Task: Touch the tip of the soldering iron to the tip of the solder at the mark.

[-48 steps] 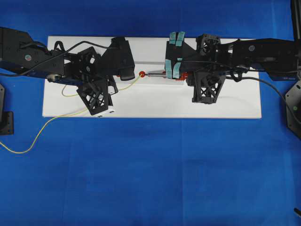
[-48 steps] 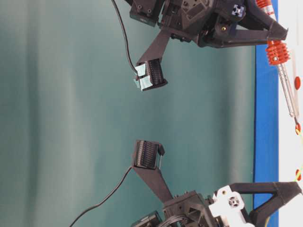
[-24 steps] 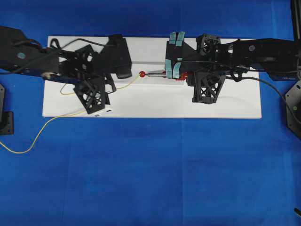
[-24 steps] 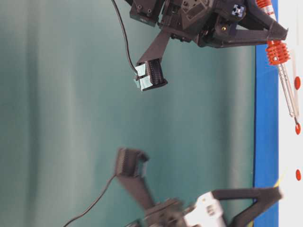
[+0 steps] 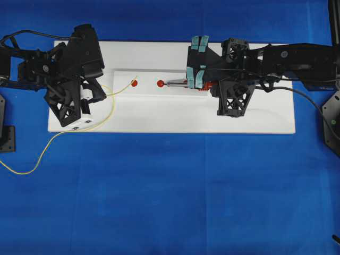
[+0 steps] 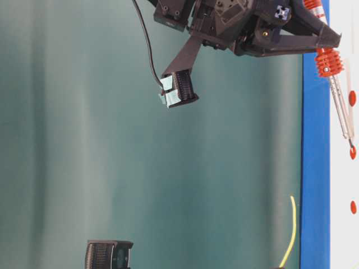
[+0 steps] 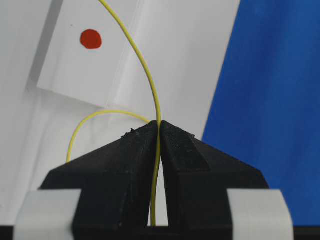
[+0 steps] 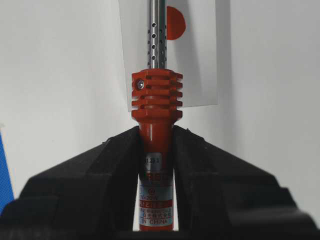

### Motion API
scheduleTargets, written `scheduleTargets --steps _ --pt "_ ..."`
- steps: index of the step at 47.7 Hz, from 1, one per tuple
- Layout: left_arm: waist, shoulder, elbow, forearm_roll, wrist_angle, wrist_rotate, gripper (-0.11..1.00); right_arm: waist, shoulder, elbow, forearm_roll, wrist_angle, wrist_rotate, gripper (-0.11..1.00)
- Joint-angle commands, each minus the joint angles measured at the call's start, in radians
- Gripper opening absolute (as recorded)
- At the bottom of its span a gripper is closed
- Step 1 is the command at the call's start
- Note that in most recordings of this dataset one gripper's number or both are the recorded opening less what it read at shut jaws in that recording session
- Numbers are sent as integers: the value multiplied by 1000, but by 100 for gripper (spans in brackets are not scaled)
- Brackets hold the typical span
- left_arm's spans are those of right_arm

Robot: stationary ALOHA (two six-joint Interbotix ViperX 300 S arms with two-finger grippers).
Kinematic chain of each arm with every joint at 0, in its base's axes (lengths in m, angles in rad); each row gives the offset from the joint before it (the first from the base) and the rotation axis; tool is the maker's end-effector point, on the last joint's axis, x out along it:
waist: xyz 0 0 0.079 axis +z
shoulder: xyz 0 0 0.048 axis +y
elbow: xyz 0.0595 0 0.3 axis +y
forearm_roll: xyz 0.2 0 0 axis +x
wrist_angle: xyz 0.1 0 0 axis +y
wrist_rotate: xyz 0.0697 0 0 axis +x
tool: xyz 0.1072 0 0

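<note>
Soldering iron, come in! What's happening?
Right fingers shut on soldering iron, tip at a red mark. Left fingers shut on solder, tip short of it. Nothing between.

I count two arms over the white board (image 5: 159, 119): the left gripper (image 7: 159, 131) and the right gripper (image 8: 156, 145), one at each end of it. There is one soldering iron (image 8: 156, 100), lying over the board's middle strip, and one solder (image 5: 114, 98) wire, trailing off the board's left edge onto the blue cloth (image 5: 170, 202). On the board's raised strip I see three red dots: one left dot (image 5: 134, 83), one middle dot and one right dot (image 5: 160, 83), side by side. One black cord (image 5: 313, 103) runs off past the board's right end.
</note>
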Motion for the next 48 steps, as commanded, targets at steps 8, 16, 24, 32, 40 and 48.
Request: scheduleTargets --steps 8,16,24,32,40,48 --pt "-5 -12 -8 2 -5 6 2 -2 -74 5 -5 3 2 6" --pt "-5 -15 -3 2 -5 2 2 -2 -178 69 -6 5 3 6" --pt "-5 -18 -2 2 -5 0 2 -2 -281 153 -8 3 34 6" --pt "-5 -17 -3 0 -6 -3 2 -2 -347 210 -12 2 61 6" --pt "-5 -6 -14 0 -11 -3 2 -2 -347 213 -20 2 61 6" --pt "-9 41 -51 0 -28 -3 2 -2 -331 209 -28 0 63 6"
